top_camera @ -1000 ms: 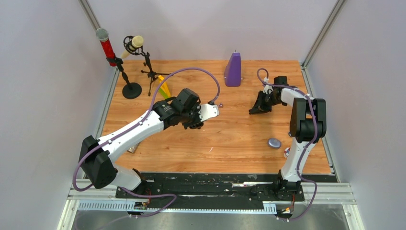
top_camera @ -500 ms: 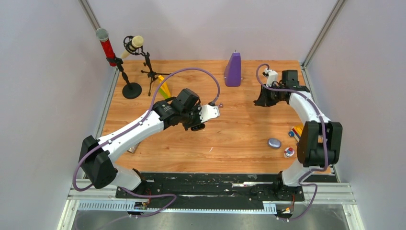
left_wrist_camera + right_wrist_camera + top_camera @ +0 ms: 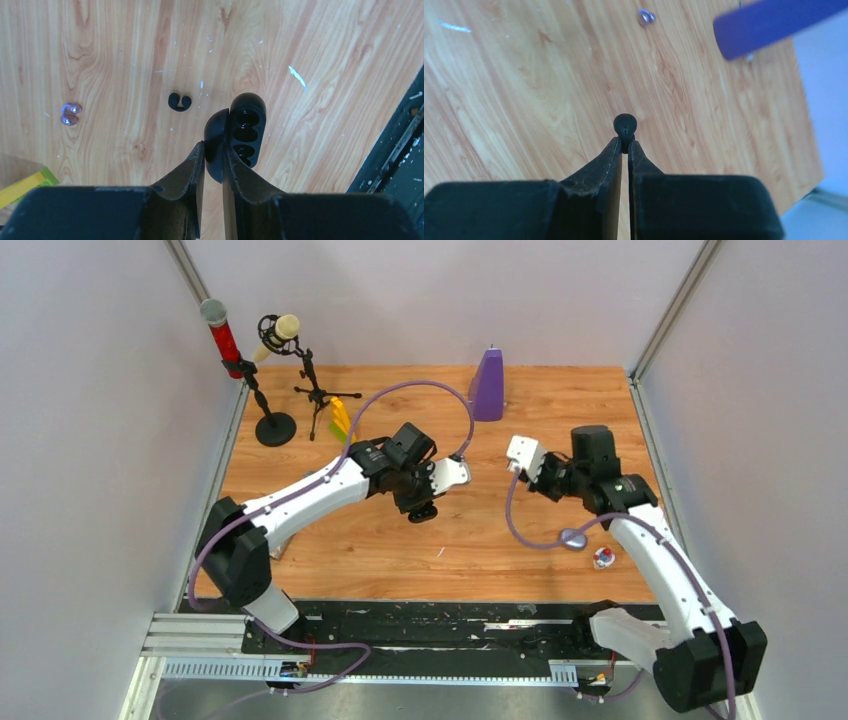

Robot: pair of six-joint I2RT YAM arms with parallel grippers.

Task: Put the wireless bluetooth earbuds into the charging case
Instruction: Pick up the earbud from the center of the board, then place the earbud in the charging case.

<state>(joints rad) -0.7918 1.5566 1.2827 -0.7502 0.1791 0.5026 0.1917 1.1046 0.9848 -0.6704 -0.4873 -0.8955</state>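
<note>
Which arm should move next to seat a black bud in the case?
Right. The right gripper pinches a black earbud at its tips, while the left gripper is occupied holding the open black case, wells exposed.

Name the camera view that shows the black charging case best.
Left wrist: the black charging case sits at the centre, open, sockets visible, clamped by the left gripper. Top external shows only a small dark shape there. Right wrist misses it.
</note>
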